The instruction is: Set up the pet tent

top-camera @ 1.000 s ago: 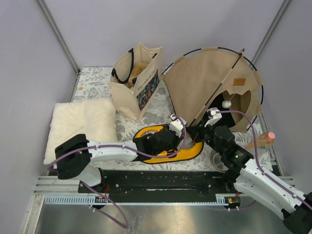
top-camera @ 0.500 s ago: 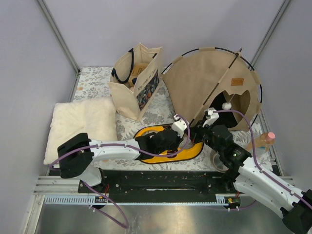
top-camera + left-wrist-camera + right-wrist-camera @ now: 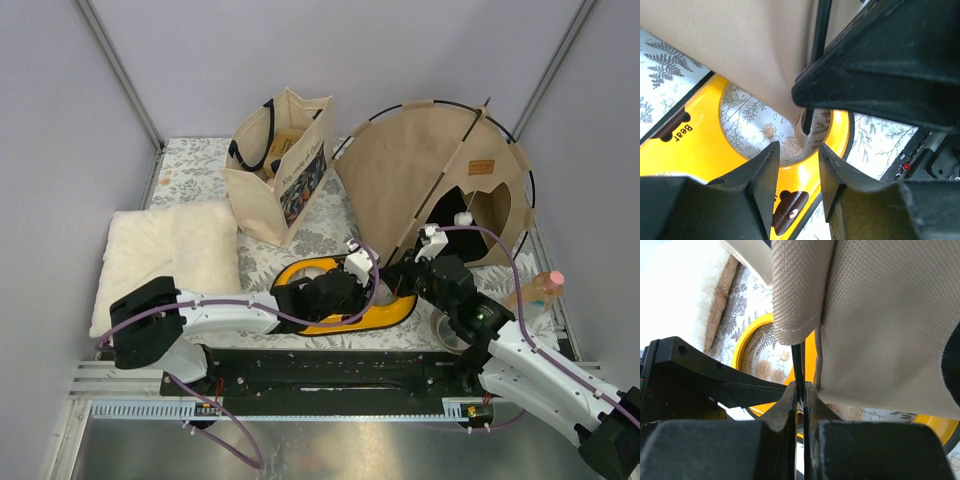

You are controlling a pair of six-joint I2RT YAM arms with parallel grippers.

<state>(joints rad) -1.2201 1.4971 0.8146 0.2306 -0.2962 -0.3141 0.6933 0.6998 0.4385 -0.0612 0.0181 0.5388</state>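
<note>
Over the last second the left fingers [image 3: 760, 172] have parted and now stand released with nothing between them. They hover over the yellow ring-shaped dish [image 3: 695, 155], just short of the lower edge of the pet tent [image 3: 410, 180], while the right fingers [image 3: 785, 407] stay clenched on the thin black pole [image 3: 798, 362] there. The tent stands at the back right of the surface [image 3: 190, 170] and has rocked slightly more upright. The left arm has probably let go of it, though the close wrist view leaves that unsure, so the right grip alone steadies the frame.

Bright even light, soft shadows, blurred wrist-view foregrounds
</note>
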